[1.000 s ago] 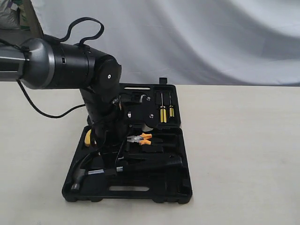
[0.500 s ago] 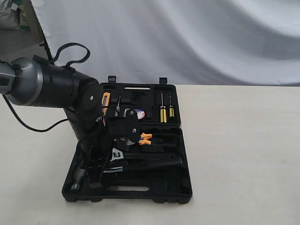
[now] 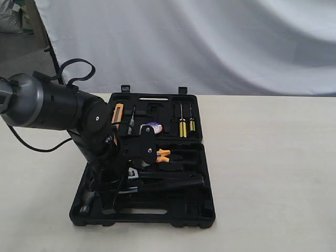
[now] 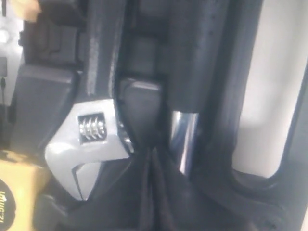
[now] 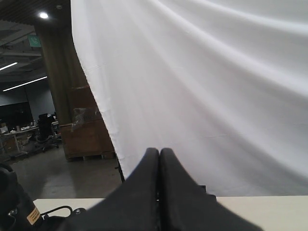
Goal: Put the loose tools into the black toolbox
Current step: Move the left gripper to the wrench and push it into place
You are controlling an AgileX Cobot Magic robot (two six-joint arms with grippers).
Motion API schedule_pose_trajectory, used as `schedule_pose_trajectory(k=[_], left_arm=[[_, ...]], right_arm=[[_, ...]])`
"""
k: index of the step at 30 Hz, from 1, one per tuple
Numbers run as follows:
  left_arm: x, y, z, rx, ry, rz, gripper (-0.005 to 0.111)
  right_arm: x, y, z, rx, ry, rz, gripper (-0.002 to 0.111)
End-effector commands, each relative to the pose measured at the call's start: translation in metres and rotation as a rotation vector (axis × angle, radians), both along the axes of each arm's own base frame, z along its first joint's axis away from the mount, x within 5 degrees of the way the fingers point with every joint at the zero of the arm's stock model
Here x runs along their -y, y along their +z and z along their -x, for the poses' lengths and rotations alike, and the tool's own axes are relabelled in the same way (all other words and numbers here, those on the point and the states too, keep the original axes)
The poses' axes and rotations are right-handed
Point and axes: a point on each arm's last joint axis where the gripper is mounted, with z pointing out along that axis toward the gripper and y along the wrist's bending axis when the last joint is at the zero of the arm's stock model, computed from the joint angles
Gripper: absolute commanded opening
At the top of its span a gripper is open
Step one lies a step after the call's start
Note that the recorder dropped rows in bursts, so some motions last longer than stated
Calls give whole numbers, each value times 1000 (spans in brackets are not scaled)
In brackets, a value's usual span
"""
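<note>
The black toolbox (image 3: 173,216) lies open on the table. The steel claw hammer (image 3: 157,184) rests in its near half, head to the left. Just above the hammer lies the small silver adjustable wrench (image 3: 131,175), also inside the case. The black tape roll (image 3: 153,127) sits in the far half. My left gripper (image 3: 108,202) hangs low over the case's left end, shut on nothing. In the left wrist view the left gripper (image 4: 154,156) sits between the wrench (image 4: 91,144) and the hammer shaft (image 4: 185,139). My right gripper (image 5: 159,151) is shut, empty, and faces a white curtain.
Orange-handled pliers (image 3: 163,155) and yellow-handled screwdrivers (image 3: 182,127) sit in the case's recesses. A yellow tape measure (image 4: 14,192) shows beside the wrench. The left arm's bulky body (image 3: 58,107) and cable overhang the table's left side. Bare table (image 3: 268,168) lies to the right.
The left arm has pulled back leftward and lower, uncovering the case's far half and the tape roll. The wrench now lies in plain view in the near half.
</note>
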Motion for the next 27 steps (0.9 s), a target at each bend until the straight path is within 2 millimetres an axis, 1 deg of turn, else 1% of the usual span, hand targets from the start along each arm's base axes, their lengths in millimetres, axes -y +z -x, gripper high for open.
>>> schedule_pose_trajectory(k=[1, 6, 8, 12, 17, 24, 27], left_arm=[[2, 9, 0, 13, 7, 21, 1], [1, 31, 1, 64, 9, 47, 1], [1, 34, 2, 64, 12, 53, 1], [0, 31, 5, 31, 9, 40, 1], [3, 18, 5, -15, -1, 45, 1], [5, -24, 1, -105, -6, 5, 1], [5, -34, 1, -126, -9, -6, 1]], right_arm=[[1, 0, 1, 15, -5, 9, 0], [0, 0, 1, 14, -4, 10, 0], [0, 0, 1, 14, -4, 10, 0], [0, 0, 1, 14, -4, 10, 0], [0, 0, 1, 14, -4, 10, 0], [0, 0, 1, 14, -4, 10, 0], [0, 0, 1, 14, -4, 10, 0]])
